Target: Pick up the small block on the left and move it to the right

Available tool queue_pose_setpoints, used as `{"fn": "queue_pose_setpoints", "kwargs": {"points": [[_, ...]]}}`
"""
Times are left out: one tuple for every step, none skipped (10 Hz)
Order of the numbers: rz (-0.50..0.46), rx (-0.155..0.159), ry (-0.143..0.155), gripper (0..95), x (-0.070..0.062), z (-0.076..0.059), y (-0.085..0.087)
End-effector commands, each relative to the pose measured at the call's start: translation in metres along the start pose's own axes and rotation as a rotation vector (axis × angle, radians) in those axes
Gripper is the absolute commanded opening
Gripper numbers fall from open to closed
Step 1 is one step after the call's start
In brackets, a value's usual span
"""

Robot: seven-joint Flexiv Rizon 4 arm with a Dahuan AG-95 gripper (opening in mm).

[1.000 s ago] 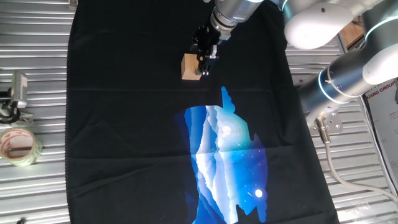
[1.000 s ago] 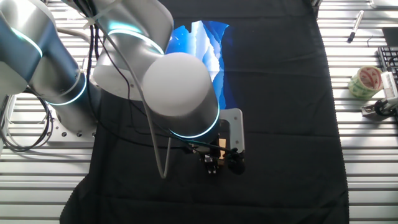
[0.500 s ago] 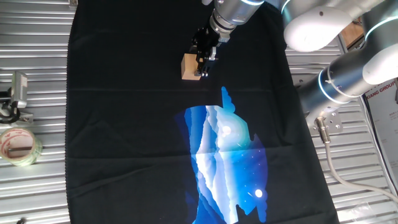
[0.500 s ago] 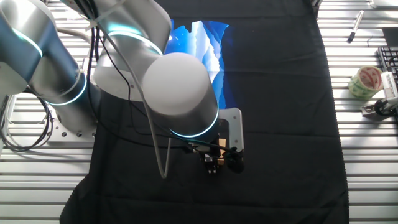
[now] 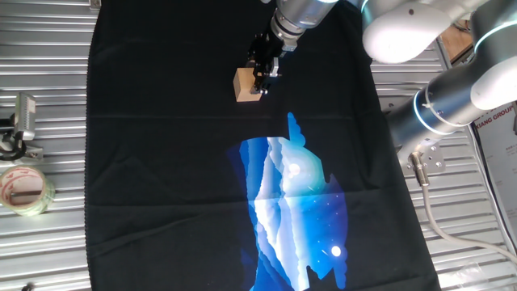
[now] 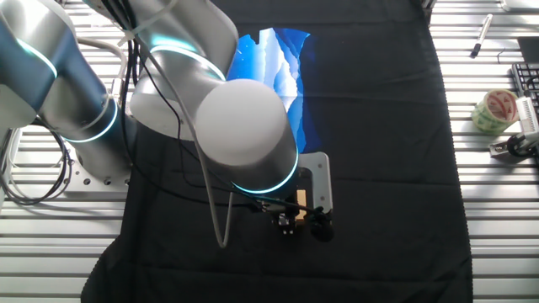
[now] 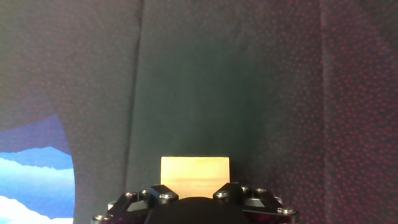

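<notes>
1. One tape roll (image 5: 24, 188) and one metal clip (image 5: 20, 121) lay on the desk (image 5: 48, 73), well apart from the black cloth (image 5: 161, 162); nothing blocked the gripper (image 5: 260, 71).
2. One small block (image 5: 246, 85) sat between the jaws, gripped, over the cloth near the blue print (image 5: 295, 210).

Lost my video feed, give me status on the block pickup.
Gripper shut on the small block, jaws clamping its sides. Block looks just clear of the black cloth. Nothing in the way; tape roll far off.
</notes>
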State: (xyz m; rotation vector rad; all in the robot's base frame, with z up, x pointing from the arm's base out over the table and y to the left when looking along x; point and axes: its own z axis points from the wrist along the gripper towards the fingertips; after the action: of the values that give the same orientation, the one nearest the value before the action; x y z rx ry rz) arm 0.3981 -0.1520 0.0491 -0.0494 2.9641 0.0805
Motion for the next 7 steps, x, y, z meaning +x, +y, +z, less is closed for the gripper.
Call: {"fn": "queue_pose_setpoints", "kwargs": {"points": [[0.001, 0.007, 0.0, 57.0, -0.0005, 0.0014, -0.0013], [-0.004, 0.007, -0.004, 57.0, -0.0005, 0.0014, -0.0013], [-0.002, 0.004, -0.012, 57.0, -0.0005, 0.0014, -0.0013], [-0.002, 0.003, -0.018, 76.0, -0.0005, 0.0014, -0.0013], [0.005, -0.007, -0.021, 76.0, -0.0006, 0.0014, -0.0013], [0.006, -0.004, -0.021, 76.0, -0.0006, 0.0014, -0.0013], [0.008, -0.003, -0.024, 76.0, -0.0012, 0.0016, -0.0013]]}}
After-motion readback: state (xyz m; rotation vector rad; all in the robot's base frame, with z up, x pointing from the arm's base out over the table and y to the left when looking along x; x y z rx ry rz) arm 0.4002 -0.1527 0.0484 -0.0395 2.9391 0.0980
